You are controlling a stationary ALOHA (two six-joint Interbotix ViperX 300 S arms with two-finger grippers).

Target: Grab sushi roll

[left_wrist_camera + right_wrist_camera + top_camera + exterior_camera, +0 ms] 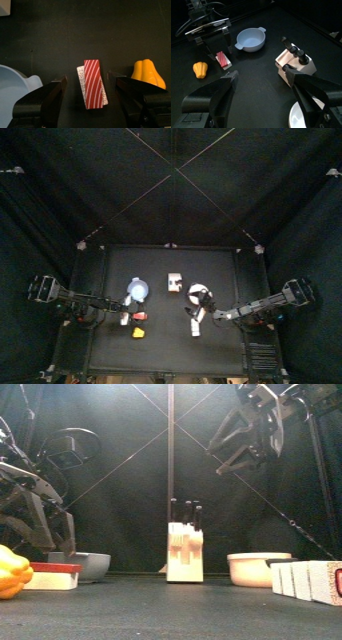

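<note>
Spread wide, my left pincer (91, 92) hangs over the sushi roll (92, 83), jaws on either side and clear of it. It lies flat on the black table (80, 30), a slim block with red stripes on white, between the pale blue bowl (13, 90), cut off at the edge, and a glossy yellow pepper (147, 73). My right pincer (261, 80) hangs open and empty, high up to the right of the knife block (294, 61).

Red-striped sushi roll (92, 83) between open gripper (92, 92) jaws, yellow pepper (147, 73) beside
</note>
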